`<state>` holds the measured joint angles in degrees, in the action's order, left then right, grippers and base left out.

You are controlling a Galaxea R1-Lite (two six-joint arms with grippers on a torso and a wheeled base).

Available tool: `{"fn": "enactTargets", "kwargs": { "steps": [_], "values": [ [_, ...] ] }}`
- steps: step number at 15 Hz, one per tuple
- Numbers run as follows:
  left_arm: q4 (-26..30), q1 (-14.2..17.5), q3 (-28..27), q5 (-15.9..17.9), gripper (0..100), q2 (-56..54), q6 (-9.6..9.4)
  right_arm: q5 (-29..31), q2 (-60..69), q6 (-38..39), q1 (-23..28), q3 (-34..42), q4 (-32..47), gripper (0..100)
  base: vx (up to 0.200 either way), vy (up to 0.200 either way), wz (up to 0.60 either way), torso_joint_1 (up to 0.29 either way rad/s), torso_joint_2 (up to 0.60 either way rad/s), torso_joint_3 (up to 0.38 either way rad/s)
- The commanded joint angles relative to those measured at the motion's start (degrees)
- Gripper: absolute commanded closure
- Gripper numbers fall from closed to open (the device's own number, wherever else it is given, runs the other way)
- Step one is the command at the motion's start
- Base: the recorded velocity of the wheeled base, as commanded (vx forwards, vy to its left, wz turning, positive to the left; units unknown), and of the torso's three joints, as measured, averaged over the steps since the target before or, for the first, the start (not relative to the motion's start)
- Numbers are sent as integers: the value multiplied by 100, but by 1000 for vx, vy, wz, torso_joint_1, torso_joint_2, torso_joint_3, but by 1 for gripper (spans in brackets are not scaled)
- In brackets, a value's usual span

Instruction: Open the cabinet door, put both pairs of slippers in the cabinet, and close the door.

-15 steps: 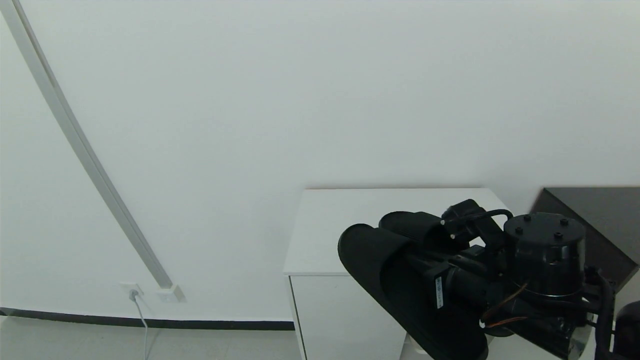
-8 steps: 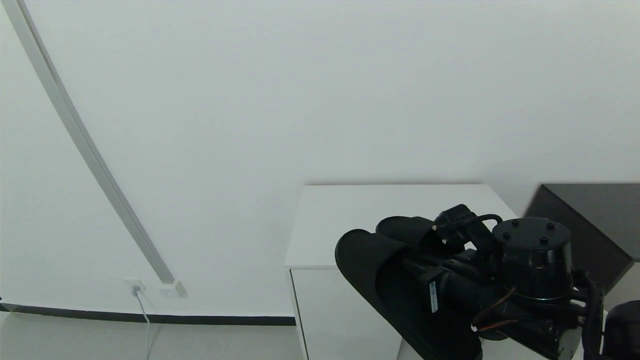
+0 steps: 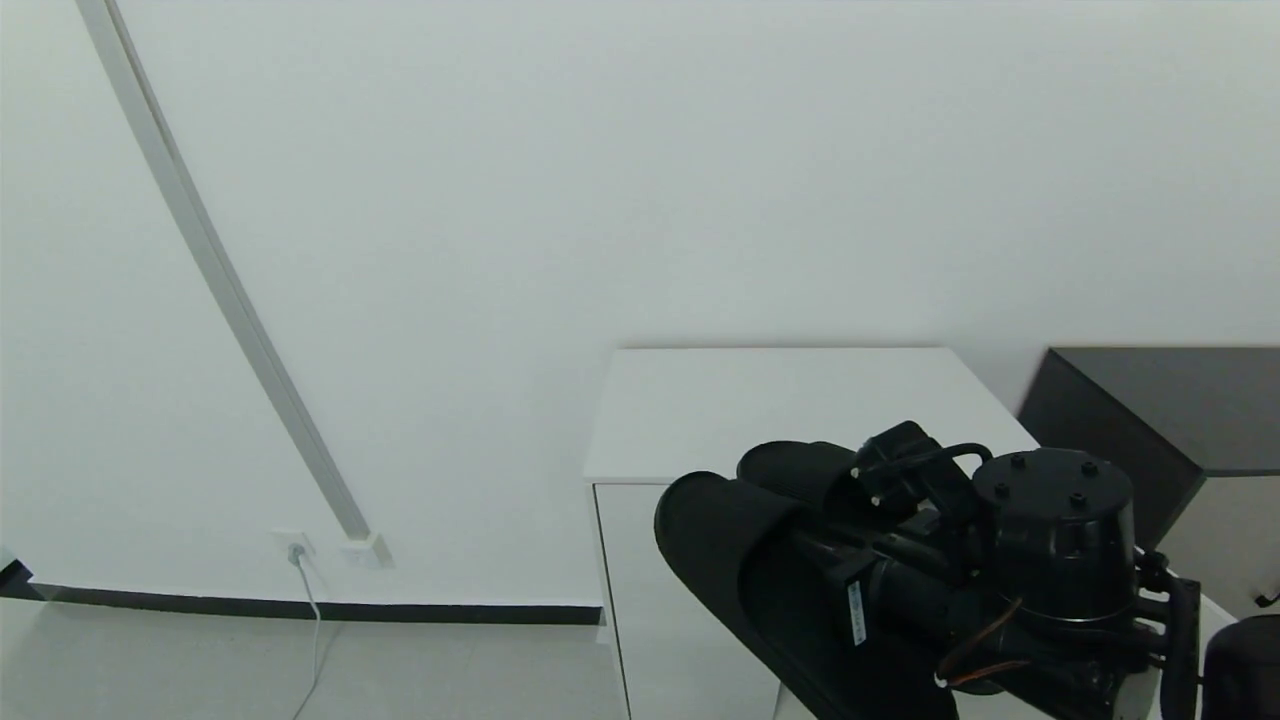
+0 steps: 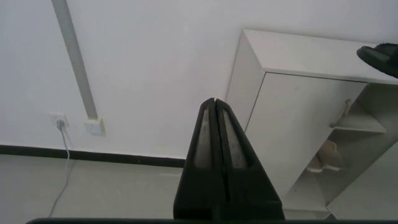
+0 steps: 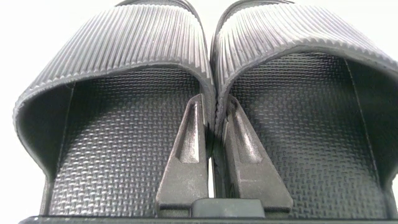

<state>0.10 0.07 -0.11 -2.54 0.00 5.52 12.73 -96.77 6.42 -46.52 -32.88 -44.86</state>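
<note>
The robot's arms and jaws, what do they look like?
The right arm is black, with a round drum-shaped joint topped by bolts, a looped black cable, thin orange wires and a small white label. Both arms' jaws are dark, tapered wedges with paler recessed faces.

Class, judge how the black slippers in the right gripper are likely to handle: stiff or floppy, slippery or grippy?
Probably fairly stiff: the black slippers jut from the right gripper without sagging. Likely grippy, given ribbed straps and textured footbeds. Pinched only at the inner strap edges, they may splay.
</note>
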Motion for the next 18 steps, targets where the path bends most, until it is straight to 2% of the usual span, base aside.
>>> {"fn": "enactTargets", "kwargs": {
  "steps": [1, 11, 18],
  "values": [
    [-1, 1, 2, -1, 100, 0, 1, 2, -35, -1, -15, 9, 4, 100, 0, 0, 0, 0, 0, 0],
    [-1, 1, 2, -1, 100, 0, 1, 28, -140, -1, -68, -26, -23, 100, 0, 0, 0, 0, 0, 0],
    [-1, 1, 2, -10, 100, 0, -7, 81, -149, -10, -85, 9, -225, 100, 0, -200, 0, 2, 0, 4]
  ]
}}
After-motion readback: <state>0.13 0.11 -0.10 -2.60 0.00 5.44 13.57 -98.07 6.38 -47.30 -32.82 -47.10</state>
